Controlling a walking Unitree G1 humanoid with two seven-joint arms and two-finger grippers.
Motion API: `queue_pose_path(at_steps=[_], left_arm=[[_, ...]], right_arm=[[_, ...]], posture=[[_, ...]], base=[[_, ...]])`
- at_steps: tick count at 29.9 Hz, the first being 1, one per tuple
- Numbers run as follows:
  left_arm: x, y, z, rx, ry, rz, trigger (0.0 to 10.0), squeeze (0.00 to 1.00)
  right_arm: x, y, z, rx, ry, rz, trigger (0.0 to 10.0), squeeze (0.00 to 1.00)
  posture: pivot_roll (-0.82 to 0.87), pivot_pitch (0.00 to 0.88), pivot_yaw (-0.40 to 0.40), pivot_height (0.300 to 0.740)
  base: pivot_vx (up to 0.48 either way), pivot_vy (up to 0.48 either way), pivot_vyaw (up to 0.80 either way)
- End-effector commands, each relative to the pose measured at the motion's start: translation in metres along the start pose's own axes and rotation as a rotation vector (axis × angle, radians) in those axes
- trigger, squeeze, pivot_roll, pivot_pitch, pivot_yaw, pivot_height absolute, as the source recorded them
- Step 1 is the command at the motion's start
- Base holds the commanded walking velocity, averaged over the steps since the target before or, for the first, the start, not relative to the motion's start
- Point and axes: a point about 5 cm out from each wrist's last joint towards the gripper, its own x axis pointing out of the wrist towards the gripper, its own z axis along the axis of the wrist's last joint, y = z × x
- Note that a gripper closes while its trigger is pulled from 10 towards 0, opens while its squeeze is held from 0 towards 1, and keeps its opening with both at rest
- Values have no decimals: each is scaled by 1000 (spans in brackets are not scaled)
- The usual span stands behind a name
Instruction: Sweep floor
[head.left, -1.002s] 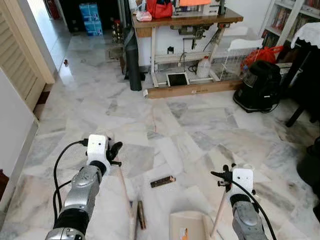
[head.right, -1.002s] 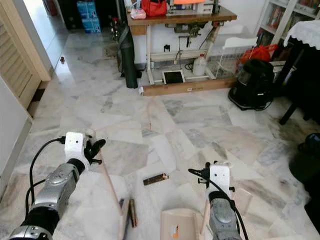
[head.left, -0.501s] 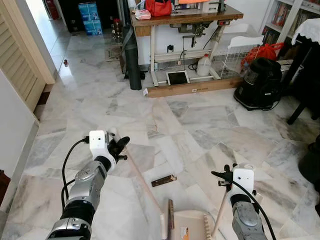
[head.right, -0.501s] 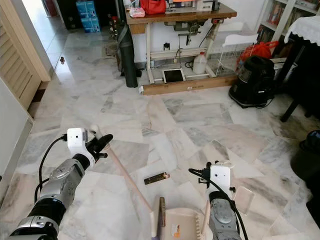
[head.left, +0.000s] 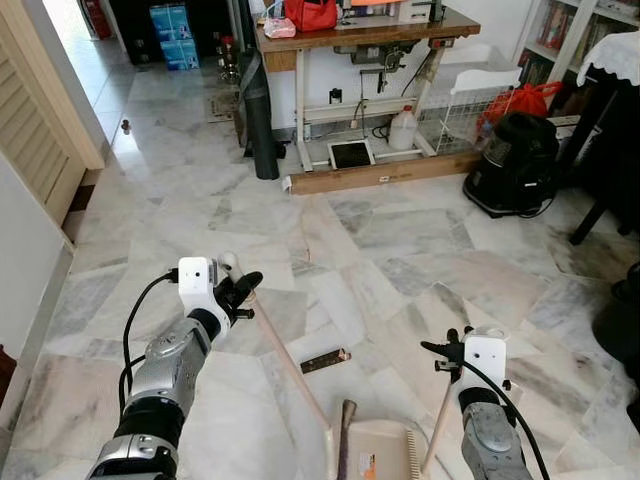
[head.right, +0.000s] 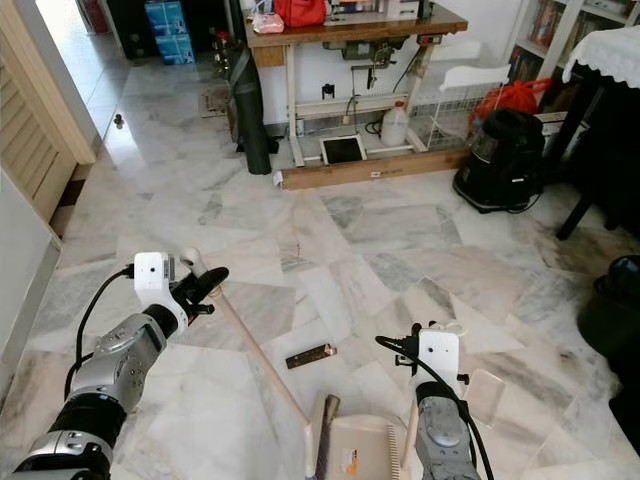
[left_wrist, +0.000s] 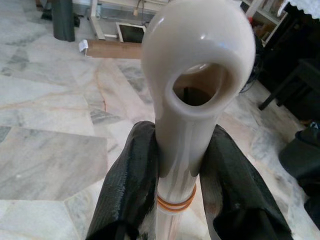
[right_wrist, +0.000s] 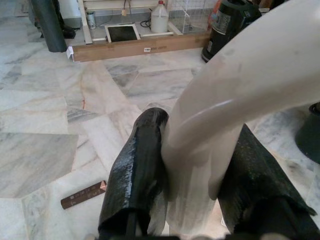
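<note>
Marble floor (head.left: 400, 250), left gripper (head.left: 243, 290) fingers clamping broom handle (head.left: 290, 365); right gripper (right_wrist: 190, 165) fingers clamping dustpan handle (head.left: 438, 435), dustpan (head.left: 380, 452) cut off

We saw our right gripper (right_wrist: 192, 180) with its jaws clamped on the cream dustpan handle (right_wrist: 240, 100), which swept away toward one o'clock. A small brown bar (right_wrist: 83, 194) lay on the marble floor (right_wrist: 60, 115) at about nine o'clock of the jaws. Far off at twelve o'clock stood a long cardboard box, a white jug (right_wrist: 159, 10) and a black vacuum (right_wrist: 230, 20).
</note>
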Motion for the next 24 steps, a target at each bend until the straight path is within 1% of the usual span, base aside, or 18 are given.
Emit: queue_pose_path(at_steps=[1,4,7,8,9,19,22,24], left_arm=[[-1,0,2,-14,3,-22,10000,0],[-1,0,1,-12,12,-23,10000,0],[-4,-5,0,-39,30,-75,10000,0],[-4,-5,0,-41,32,-83,10000,0],[-5,-8,-1,-35,43,-117,10000,0],[-8,-10,5,-34,53,-168,10000,0],[-8,-8,8,-25,32,-144,10000,0],[-7,-6,14,-37,2,-122,10000,0]], right_arm=[[-1,6,-3,-11,26,22,10000,0],[0,6,-3,-12,25,22,10000,0],[1,4,-1,-11,21,17,10000,0],[1,4,-1,-12,21,17,10000,0],[2,4,0,-11,19,15,10000,0],[5,5,4,-5,9,4,10000,0],[7,3,6,44,5,-21,10000,0],[8,1,8,84,-2,-36,10000,0]], posture=[[4,1,32,740],[4,1,32,740],[9,0,32,740],[9,0,32,740],[13,0,31,740],[19,0,32,740],[20,0,32,740],[19,0,33,740]], base=[[0,0,0],[0,0,0],[0,0,0],[0,0,0],[0,0,0],[0,0,0],[0,0,0],[0,0,0]])
